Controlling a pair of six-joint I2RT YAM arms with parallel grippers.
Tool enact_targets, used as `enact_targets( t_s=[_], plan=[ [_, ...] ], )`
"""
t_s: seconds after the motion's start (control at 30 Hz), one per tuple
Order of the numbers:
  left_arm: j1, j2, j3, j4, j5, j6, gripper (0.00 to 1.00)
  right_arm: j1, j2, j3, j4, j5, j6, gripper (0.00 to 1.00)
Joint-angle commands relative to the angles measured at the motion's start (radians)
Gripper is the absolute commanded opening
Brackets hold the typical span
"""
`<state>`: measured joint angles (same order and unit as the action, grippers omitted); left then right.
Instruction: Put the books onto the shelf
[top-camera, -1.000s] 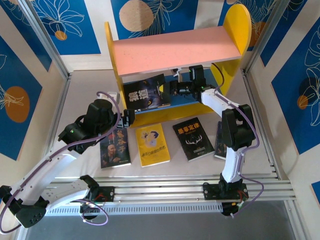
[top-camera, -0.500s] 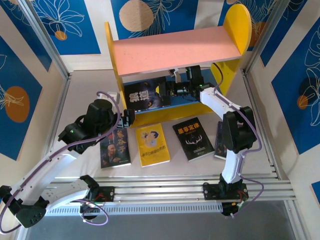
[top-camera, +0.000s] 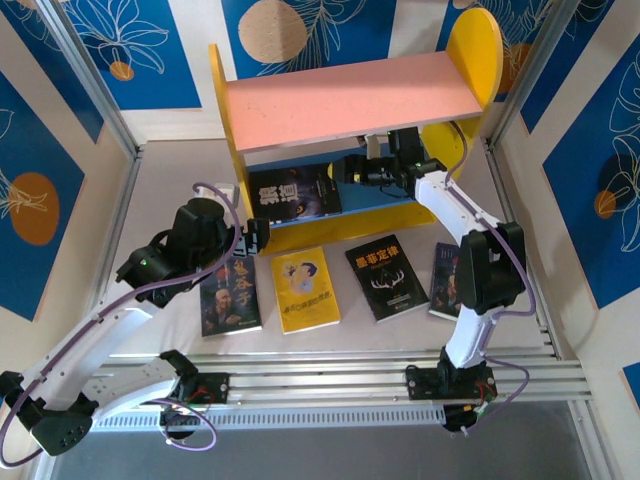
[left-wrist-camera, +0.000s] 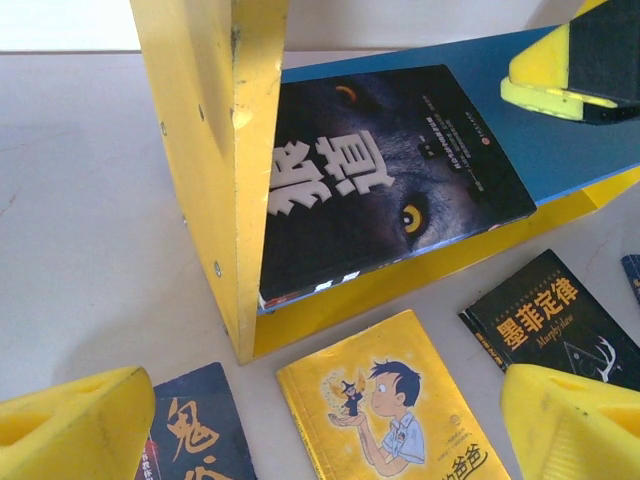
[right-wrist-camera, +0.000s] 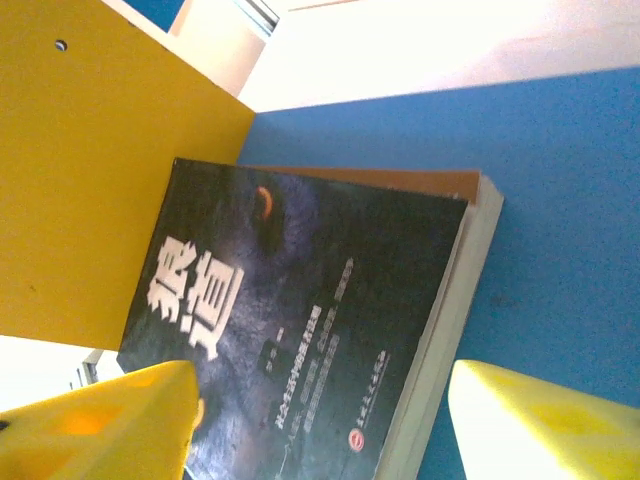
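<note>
One book on shelf; four books on table.

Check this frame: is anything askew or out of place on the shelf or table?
The wolf book lies flat on the shelf's blue lower board, cover up and skewed to its edges, not standing upright. Nothing else stands out.

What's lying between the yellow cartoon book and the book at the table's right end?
The black antlers book lies between the yellow book and the right-end book, in the top view.
</note>
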<state>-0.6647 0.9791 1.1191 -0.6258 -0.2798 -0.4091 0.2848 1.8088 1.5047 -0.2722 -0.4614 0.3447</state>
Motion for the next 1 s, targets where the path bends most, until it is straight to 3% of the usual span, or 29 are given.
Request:
enact_targets(
  t_s=[0.0, 0.47, 0.97],
  plan=[
    [0.015, -0.007, 0.014, -0.004, 0.02, 0.006, 0.89, 0.01, -0.061, -0.024, -0.03, 0.026, -0.02, 0.64],
    [0.015, 0.006, 0.007, -0.009, 0.02, 0.001, 0.89, 0.047, -0.079, -0.075, -0.059, 0.073, -0.032, 0.52],
    [0.016, -0.014, -0.071, 0.065, 0.02, -0.004, 0.89, 0.055, -0.093, -0.123, -0.049, 0.121, -0.017, 0.49]
  ],
)
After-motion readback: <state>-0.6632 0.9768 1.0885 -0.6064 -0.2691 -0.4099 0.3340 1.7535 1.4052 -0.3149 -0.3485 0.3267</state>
